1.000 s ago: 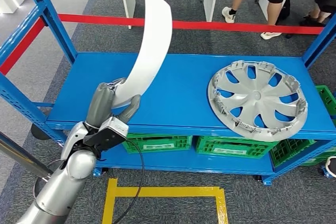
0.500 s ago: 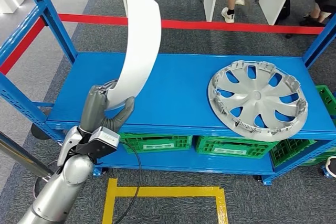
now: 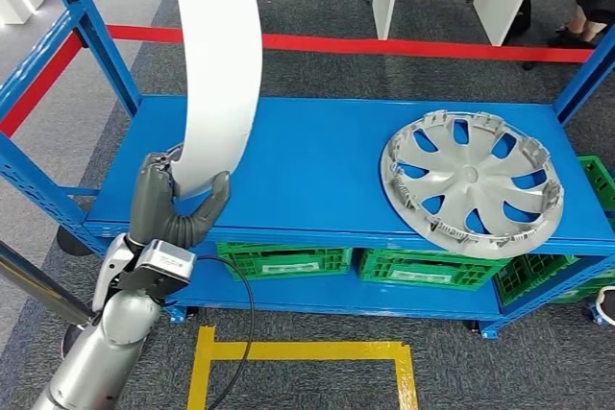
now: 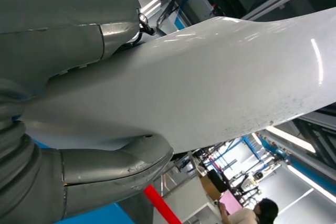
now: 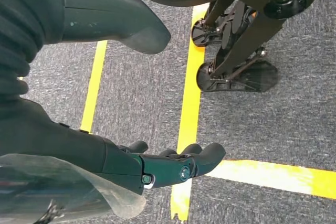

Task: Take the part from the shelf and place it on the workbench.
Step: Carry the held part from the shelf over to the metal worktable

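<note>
Head view: left hand grips white part's lower end.

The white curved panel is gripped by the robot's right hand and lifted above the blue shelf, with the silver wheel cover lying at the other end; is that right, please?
Not quite: the left hand grips the white curved panel, as the head view shows. The rest holds: it is lifted above the blue shelf, with the silver wheel cover at the other end.

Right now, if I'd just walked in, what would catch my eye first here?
First, the curved white part held upright in the robot's left hand, above the left end of the blue shelf. Next, the silver wheel cover lying flat on the shelf's right side, with green crates on the level underneath.
</note>
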